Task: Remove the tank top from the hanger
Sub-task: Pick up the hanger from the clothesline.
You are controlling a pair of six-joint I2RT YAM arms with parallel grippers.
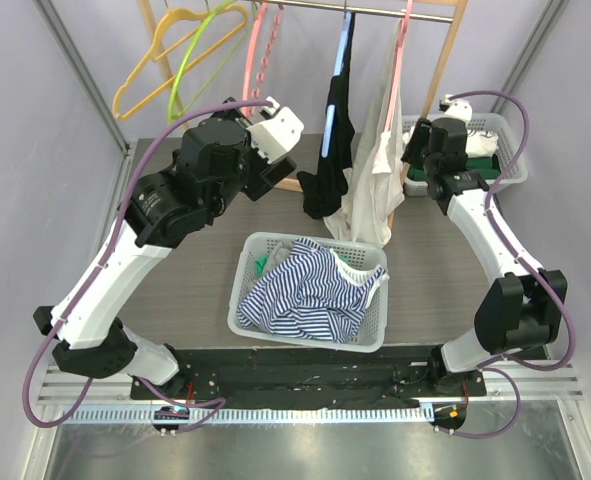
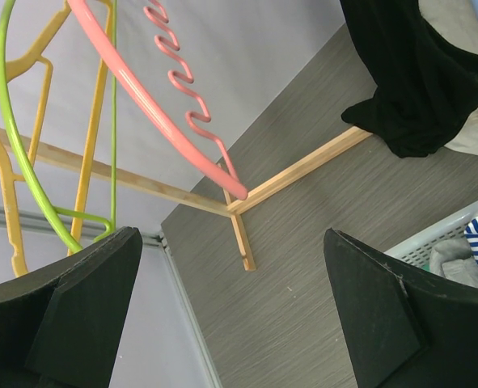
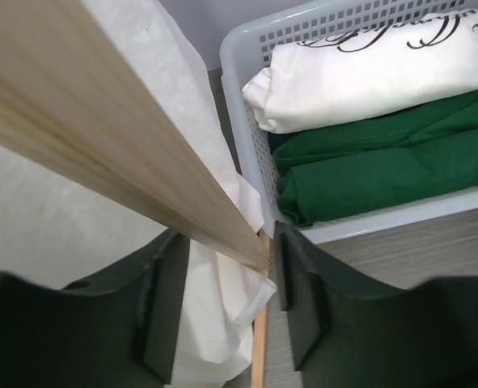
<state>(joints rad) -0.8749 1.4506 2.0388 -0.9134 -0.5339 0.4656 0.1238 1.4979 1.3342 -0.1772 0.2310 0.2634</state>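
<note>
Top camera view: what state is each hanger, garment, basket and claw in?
Cream fabric tank top: hanging on pink hanger
Black garment: hanging on blue hanger
Yellow plastic hanger: empty
Near white mesh basket: holds striped garment
Far white mesh basket: holds folded clothes
Left claw: open, empty
Right claw: open, astride rack post

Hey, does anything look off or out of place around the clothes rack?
Yes: the jaws of the right gripper straddle the wooden rack post, not the white tank top hanging beside it. The striped garment droops over the front basket rim.
</note>
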